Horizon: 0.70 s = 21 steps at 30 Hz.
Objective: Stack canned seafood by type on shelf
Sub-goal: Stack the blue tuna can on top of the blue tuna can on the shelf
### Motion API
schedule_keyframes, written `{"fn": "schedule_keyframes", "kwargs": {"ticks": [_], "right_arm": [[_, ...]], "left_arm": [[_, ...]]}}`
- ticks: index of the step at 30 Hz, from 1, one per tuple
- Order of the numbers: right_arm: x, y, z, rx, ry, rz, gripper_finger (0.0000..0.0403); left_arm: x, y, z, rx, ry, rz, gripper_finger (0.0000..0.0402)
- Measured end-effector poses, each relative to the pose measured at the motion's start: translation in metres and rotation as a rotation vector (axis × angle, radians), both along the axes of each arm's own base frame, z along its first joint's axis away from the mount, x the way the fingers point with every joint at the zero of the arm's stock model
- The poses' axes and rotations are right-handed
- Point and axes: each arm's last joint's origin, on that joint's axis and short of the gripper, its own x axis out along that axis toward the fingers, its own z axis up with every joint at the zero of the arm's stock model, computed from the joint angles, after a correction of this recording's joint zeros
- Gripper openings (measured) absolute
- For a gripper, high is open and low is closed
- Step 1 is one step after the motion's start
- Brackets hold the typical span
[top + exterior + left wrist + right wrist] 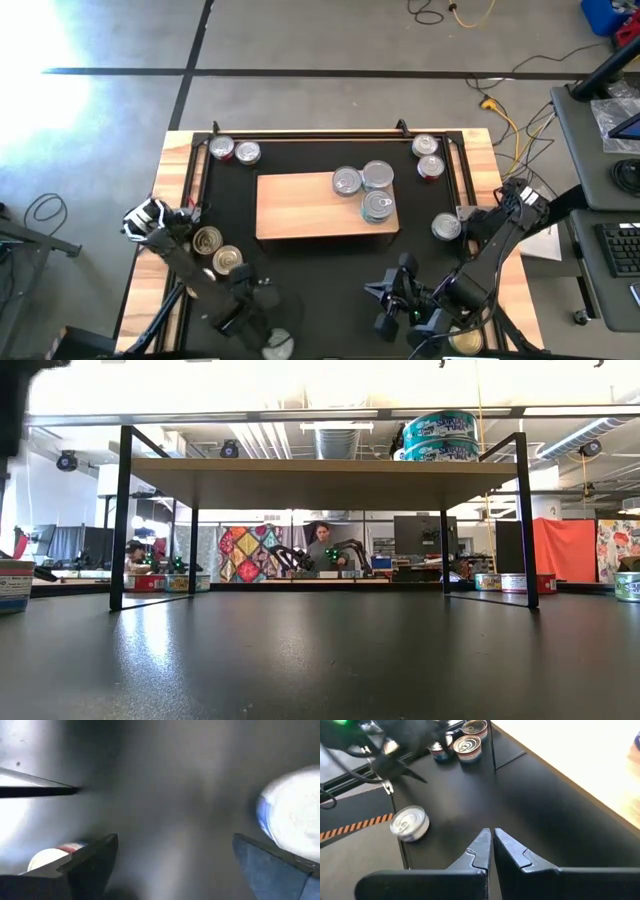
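Note:
The shelf (325, 205) is a pale wood board on a black frame in the middle of the mat. At least four silver-lidded tins (368, 188) rest on its right part, two of them stacked in the low view (440, 435). More tins stand on the mat at the far left (233, 151), far right (427, 157), right (446, 226) and left (217, 250). My left gripper (175, 865) hangs open over the mat near the front left, between a blurred tin (295, 825) and a red-labelled one (47, 860), touching neither. My right gripper (491, 837) is shut and empty above the mat, front right of the shelf.
A lone tin (410, 822) stands by the mat's near edge, close to the left arm (215, 290). The shelf's thin black legs (121, 520) rise from the mat. Bare mat lies between the shelf and the near edge. People sit in the room beyond.

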Motion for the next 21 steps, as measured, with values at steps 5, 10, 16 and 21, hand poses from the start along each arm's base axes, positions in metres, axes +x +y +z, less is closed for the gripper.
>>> {"fn": "schedule_keyframes", "kwargs": {"ticks": [5, 10, 16, 21], "right_arm": [[0.000, -0.001, 0.000, -0.020, -0.001, 0.001, 0.0012], [0.001, -0.002, 0.000, -0.040, -0.009, -0.004, 0.0012], [0.001, -0.001, 0.000, -0.033, -0.002, 0.004, 0.0012], [0.000, -0.001, -0.001, -0.035, 0.000, 0.007, 0.0012]], "left_arm": [[-0.014, -0.031, 0.017, -0.112, -0.099, -0.088, 0.0377], [-0.011, -0.043, 0.007, -0.204, -0.158, -0.036, 0.0359], [0.005, -0.053, -0.003, -0.351, -0.248, 0.025, 0.0274], [0.006, -0.056, -0.014, -0.343, -0.194, -0.013, 0.0147]]}}
